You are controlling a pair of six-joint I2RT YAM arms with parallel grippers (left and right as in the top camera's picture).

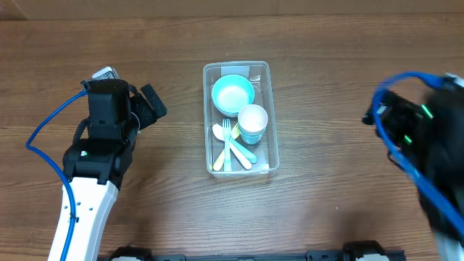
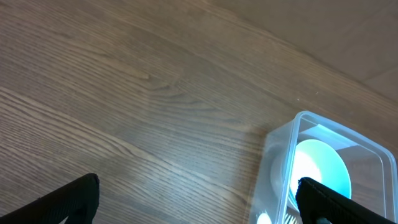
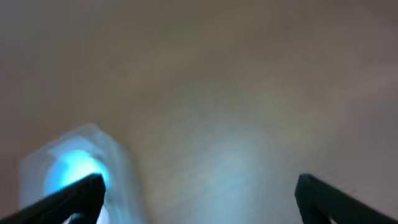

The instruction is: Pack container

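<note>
Take hold at the thick rim of the container [image 1: 205, 119], mid-bench with bowl [image 1: 232, 94], cup [image 1: 252, 122] and cutlery [image 1: 232, 147] inside, probably light, stiff yet slippery, with left gripper [image 1: 150, 109] and blurred right gripper [image 3: 199, 196] both wide, empty, well apart from it.

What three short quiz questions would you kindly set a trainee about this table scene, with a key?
1. True or false: the turquoise bowl sits inside the clear container.
2. Which lies beside the cutlery in the container? A) a pale cup B) a red plate C) a sponge
3. Fill in: the left tool and the right tool both stand ____, holding nothing.
Key: 1 true; 2 A; 3 open.
</note>
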